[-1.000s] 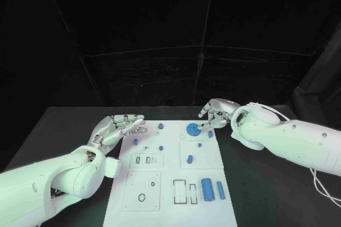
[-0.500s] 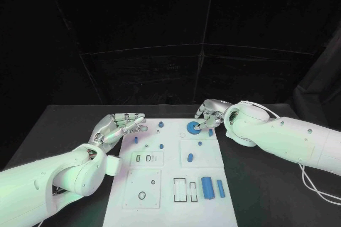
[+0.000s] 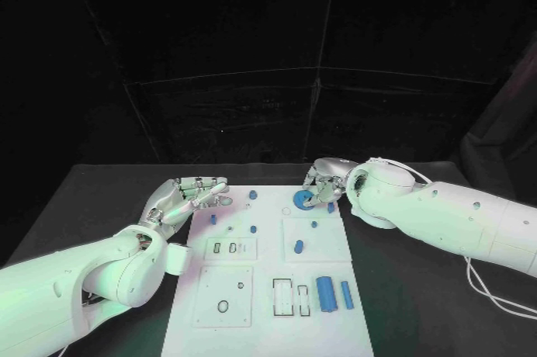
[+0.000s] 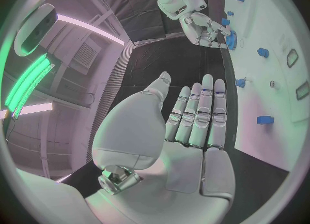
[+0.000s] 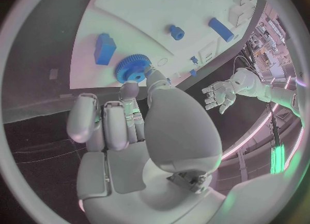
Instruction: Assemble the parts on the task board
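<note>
Since a second ago the right hand [image 3: 321,180] has slid closer over the blue gear [image 3: 303,199] at the far end of the task board [image 3: 268,326], fingertips now reaching its rim but not pinching it, so it isn't ready to lift; the left hand [image 3: 182,199] hovers spread beside the board.

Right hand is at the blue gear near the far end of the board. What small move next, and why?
Probably close the right hand gently on the blue toothed gear. In the right wrist view its fingers reach the gear's rim on the white task board, but a firm hold isn't evident. The left hand hovers spread at the board's edge, holding nothing.
</note>
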